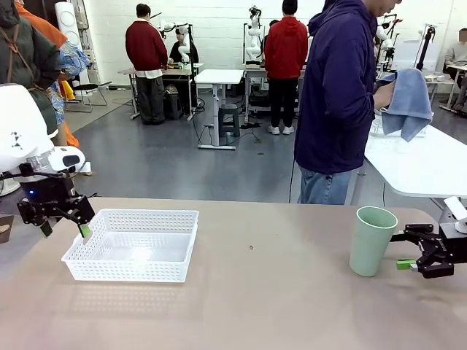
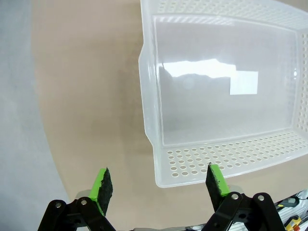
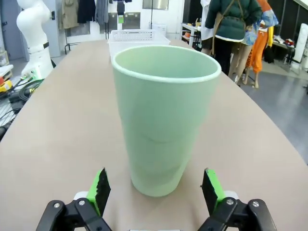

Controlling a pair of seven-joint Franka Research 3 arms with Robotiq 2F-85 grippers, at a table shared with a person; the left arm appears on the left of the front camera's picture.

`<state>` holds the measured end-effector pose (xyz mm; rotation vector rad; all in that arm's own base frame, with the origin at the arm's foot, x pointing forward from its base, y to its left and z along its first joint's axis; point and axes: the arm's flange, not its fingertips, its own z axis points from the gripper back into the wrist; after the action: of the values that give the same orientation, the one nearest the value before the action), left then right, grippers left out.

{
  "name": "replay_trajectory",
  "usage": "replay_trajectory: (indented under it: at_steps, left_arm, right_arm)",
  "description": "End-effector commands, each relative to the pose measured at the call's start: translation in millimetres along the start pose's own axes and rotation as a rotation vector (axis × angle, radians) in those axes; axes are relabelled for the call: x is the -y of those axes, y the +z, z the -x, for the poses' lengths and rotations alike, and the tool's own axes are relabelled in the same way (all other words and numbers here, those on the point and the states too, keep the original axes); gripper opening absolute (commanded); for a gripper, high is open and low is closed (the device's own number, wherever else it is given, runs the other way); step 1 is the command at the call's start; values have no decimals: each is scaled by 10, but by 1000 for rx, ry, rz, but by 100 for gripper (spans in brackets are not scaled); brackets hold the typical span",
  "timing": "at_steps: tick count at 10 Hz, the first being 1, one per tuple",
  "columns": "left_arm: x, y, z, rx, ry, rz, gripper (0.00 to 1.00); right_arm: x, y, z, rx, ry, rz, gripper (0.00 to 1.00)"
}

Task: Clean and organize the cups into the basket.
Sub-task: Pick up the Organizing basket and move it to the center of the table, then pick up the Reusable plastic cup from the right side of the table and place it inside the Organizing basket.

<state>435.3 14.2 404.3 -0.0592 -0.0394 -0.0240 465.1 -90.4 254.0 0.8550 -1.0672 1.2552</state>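
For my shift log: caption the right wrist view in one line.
Open right tool faces the upright mint cup on the table, white basket beyond.

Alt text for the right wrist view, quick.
A pale mint green cup stands upright on the tan table, centred just ahead of the open right pincer, untouched. The white basket sits farther back, behind the cup.

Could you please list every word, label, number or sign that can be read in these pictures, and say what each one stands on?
No text can be read in any view.
On the green cup: no print at all.
On the basket: no label or mark.
On the left arm: a few small dark marks on its white shell, too small to read.
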Motion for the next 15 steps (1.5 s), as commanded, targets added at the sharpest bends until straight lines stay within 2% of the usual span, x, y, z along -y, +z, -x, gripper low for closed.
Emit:
replay_trajectory:
  at_steps: [1, 5, 8, 9, 12, 13, 15]
  left_arm:
    - [96, -34, 4, -30, 14, -46, 100]
    - [124, -75, 17, -34, 10, -52, 100]
    - [120, -91, 10, -37, 17, -54, 100]
    - [87, -76, 15, -25, -4, -20, 100]
    - [87, -76, 15, -25, -4, -20, 100]
    - [87, -76, 15, -25, -4, -20, 100]
    - [87, -76, 15, -25, -4, -20, 100]
  right_arm:
    - [-101, -161, 261, 24, 44, 8, 100]
    - [-105, -235, 205, 48, 46, 11, 100]
    - [-95, -335, 223, 36, -70, 33, 100]
    - [-102, -365, 232, 25, -121, 36, 100]
    - [-121, -426, 174, 20, -166, 80, 100]
    - [-138, -339, 283, 29, -121, 17, 100]
    - [-138, -339, 283, 29, -121, 17, 100]
